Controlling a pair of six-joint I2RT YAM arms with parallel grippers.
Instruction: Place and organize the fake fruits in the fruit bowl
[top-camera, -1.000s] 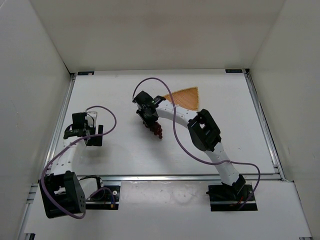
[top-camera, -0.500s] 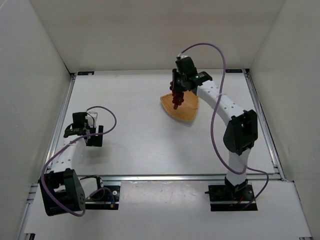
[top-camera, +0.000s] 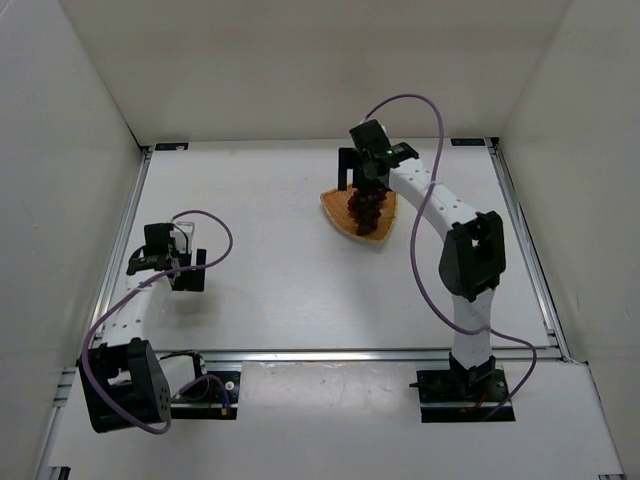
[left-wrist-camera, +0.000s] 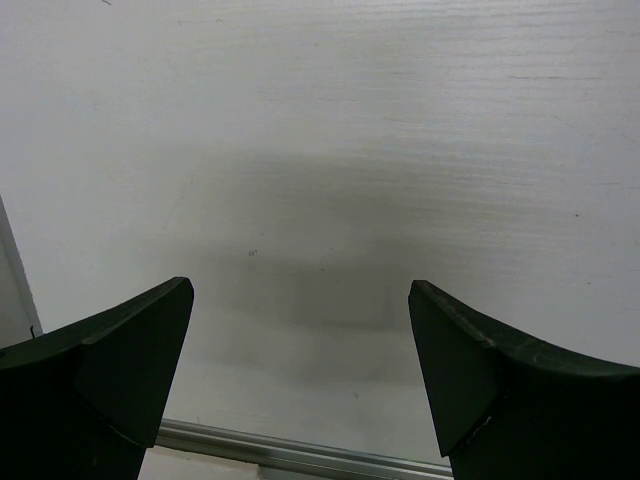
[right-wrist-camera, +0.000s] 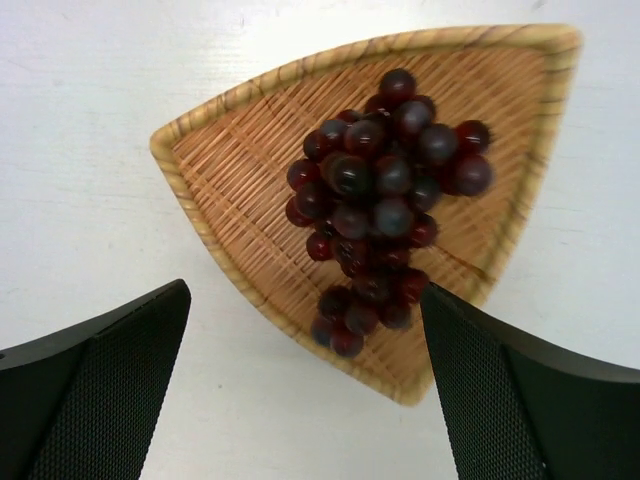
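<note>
The fake fruits are one bunch of dark red-purple grapes (right-wrist-camera: 380, 190) lying inside the fruit bowl (right-wrist-camera: 240, 170), a woven orange-tan triangular basket. The bunch's lower tip looks blurred near the bowl's near rim. In the top view the grapes (top-camera: 366, 208) sit in the bowl (top-camera: 335, 215) at the back centre-right of the table. My right gripper (right-wrist-camera: 305, 295) hangs open above them, its fingers wide apart and touching nothing; in the top view it (top-camera: 362, 182) hovers over the bowl's far side. My left gripper (left-wrist-camera: 300, 290) is open over bare table at the left (top-camera: 172, 258).
White walls enclose the table on three sides. An aluminium rail (left-wrist-camera: 300, 450) runs along the table edge just below the left gripper. Purple cables loop from both arms (top-camera: 425, 110).
The right arm carried the grapes from the table's middle to above the bowl, then opened; the grapes now lie in the bowl. The left arm has not moved.
</note>
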